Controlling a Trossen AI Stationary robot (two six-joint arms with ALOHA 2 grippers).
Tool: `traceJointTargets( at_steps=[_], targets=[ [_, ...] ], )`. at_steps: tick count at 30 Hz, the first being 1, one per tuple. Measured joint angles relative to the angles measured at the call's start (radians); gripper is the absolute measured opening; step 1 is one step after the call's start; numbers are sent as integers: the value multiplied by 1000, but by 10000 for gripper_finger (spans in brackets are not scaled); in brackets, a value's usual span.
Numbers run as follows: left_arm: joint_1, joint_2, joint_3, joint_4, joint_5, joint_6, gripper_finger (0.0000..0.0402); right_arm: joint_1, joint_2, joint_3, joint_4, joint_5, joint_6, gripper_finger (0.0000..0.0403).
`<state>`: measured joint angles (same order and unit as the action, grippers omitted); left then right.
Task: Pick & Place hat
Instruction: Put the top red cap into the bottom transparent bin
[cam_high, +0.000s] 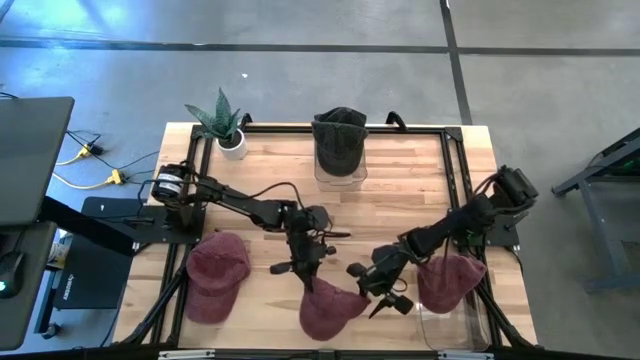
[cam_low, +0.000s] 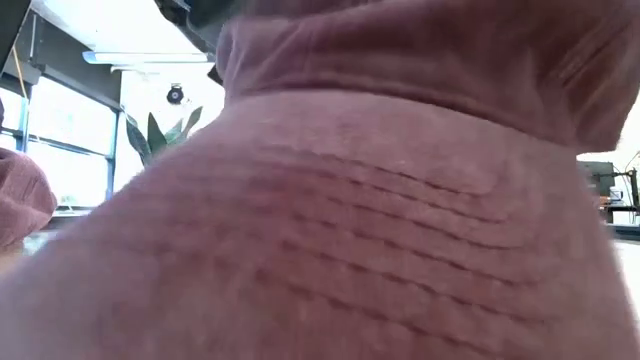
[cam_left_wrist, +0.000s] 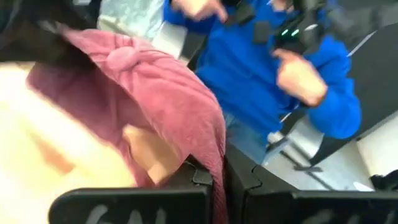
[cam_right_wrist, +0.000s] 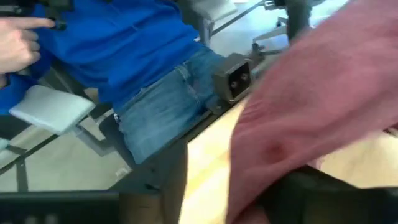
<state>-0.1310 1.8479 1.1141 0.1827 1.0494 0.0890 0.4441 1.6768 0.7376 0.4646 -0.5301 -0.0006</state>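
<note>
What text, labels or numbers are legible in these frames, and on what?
None fully legible.
Left gripper, pinched shut on the maroon hat at the front edge: pale characters on its body, blurred and cut off, unreadable.
The other hats, the potted plant and the wooden table show no print.

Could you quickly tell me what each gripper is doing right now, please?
Left gripper: shut on the middle pink hat.
Right gripper: at that hat's edge; grip unclear.

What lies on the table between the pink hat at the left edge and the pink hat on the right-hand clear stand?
In the high view, a third pink hat lies between the left hat and the right hat, with both hands, left and right, at it.
</note>
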Motion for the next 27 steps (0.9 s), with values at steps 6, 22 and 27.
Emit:
traceJointTargets(
  at_steps=[6, 22, 27],
  targets=[
    [0, -36, 0, -32, -50, 61, 1, 33, -58, 0, -26, 81, -5, 61],
    [0, -43, 5, -19, -197, 12, 137, 81, -168, 0, -222, 493, 0, 11],
    [-2, -43, 5, -103, -77, 59, 198, 97, -174, 0, -248, 548, 0, 4]
  ],
)
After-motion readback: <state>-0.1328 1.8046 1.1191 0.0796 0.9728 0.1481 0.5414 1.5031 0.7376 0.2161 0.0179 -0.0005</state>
